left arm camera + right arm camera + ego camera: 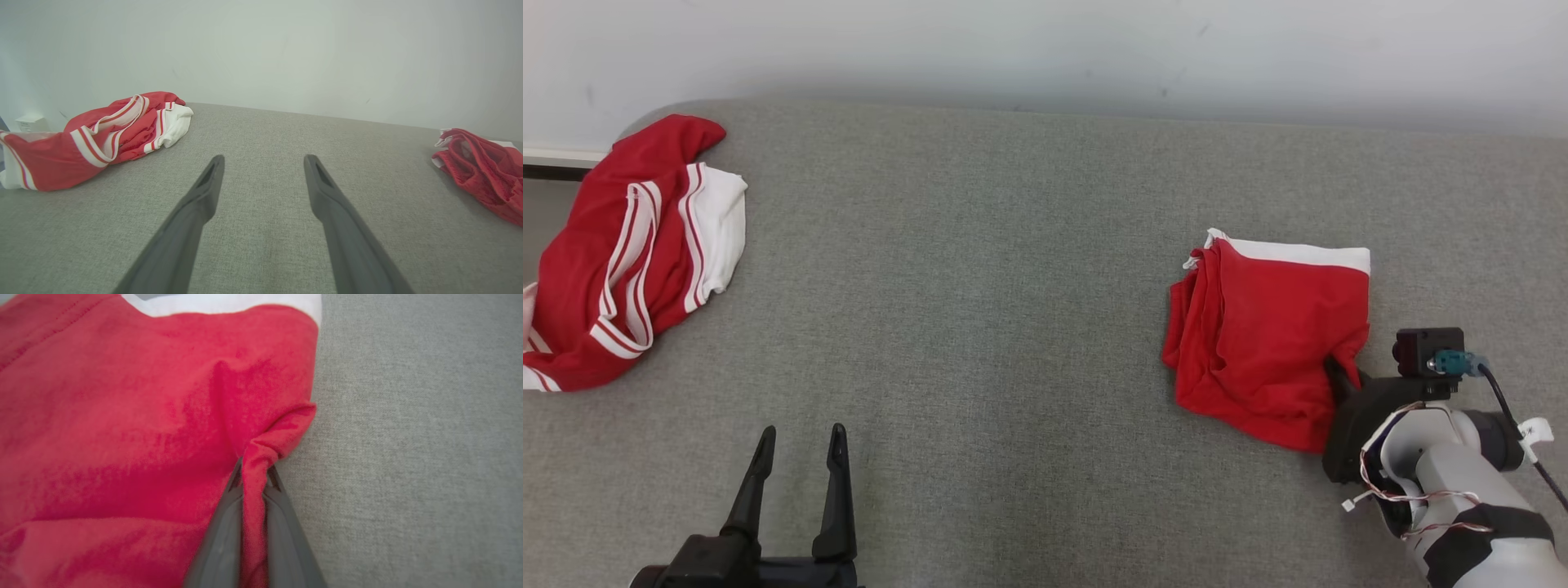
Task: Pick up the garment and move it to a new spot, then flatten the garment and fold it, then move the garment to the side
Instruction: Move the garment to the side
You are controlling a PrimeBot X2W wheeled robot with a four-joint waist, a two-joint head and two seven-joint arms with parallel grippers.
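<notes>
While left gripper (802, 430) idles, right gripper (254, 475) nips folded garment (1266, 343)

Where the grey surface (1013, 327) ends at far left, striped garment (629, 253) lies crumpled, red and white. Right of striped garment and nearer the robot: left gripper, fingers spread, nothing between them. Well apart to its right: folded garment, red with white band, flat on the surface. Furthest right of striped garment: right gripper, clenched on a bunched fold at folded garment's near right corner.

From the head camera, the folded garment's (1274, 343) lower right corner hides my right gripper's (1338, 374) fingertips. The striped garment (621, 253) runs off the frame's left edge. My right wrist camera shows the red cloth blurred.
</notes>
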